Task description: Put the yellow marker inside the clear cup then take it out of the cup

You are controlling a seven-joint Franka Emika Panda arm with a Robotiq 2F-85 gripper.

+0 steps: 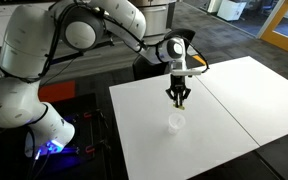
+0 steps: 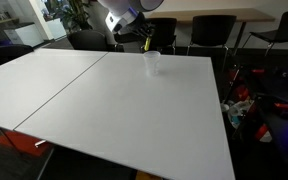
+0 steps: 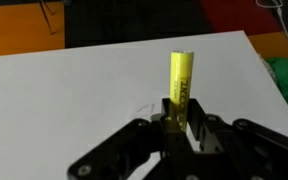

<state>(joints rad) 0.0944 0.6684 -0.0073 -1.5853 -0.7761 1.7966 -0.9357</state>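
Note:
My gripper [image 1: 179, 99] hangs over the white table, shut on the yellow marker [image 3: 180, 82], which sticks out from between the black fingers in the wrist view. The clear cup [image 1: 176, 122] stands upright on the table just below and in front of the gripper; it also shows in an exterior view [image 2: 153, 62], near the table's far edge, with the gripper [image 2: 145, 44] above and slightly to its left. A faint arc of the cup's rim shows beside the fingers in the wrist view. The marker is clear of the cup.
The white table [image 1: 224, 110] is made of two joined tops with a seam. Dark chairs [image 2: 212, 32] stand along its far side. Cables and clutter [image 2: 246, 105] lie on the floor by the table's side.

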